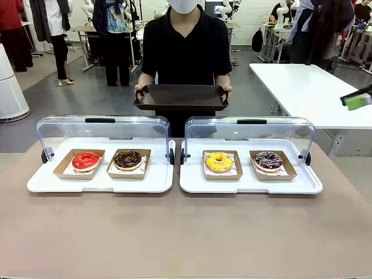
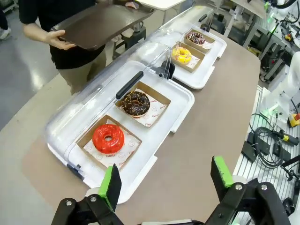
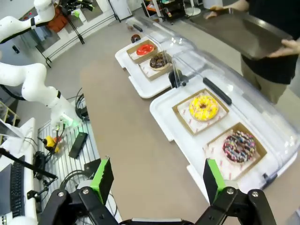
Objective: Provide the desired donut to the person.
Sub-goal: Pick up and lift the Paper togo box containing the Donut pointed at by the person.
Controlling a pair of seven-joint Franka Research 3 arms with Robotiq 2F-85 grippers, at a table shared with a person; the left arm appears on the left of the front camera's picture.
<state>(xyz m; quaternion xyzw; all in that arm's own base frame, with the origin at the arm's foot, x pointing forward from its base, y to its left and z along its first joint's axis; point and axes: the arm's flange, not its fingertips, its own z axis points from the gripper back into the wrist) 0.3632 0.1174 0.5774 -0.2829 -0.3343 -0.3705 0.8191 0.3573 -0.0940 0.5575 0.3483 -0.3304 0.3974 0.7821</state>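
Four donuts sit in cardboard trays: red (image 1: 86,160), chocolate (image 1: 128,159), yellow (image 1: 219,161) and dark with coloured sprinkles (image 1: 268,161). Nothing marks one of them as the desired donut. The person (image 1: 186,46) stands at the far side and holds a dark serving tray (image 1: 181,97) in both hands. My left gripper (image 2: 166,180) hangs open above the near table edge, short of the red donut (image 2: 108,138) and the chocolate donut (image 2: 136,103). My right gripper (image 3: 157,180) is open too, high over the table beside the yellow donut (image 3: 203,107) and the sprinkled donut (image 3: 239,146).
Two white display trays (image 1: 99,183) (image 1: 250,185) stand side by side, their clear lids (image 1: 102,127) (image 1: 250,128) tipped back toward the person. A white table (image 1: 308,87) stands at the back right. Brown tabletop lies free in front of the trays.
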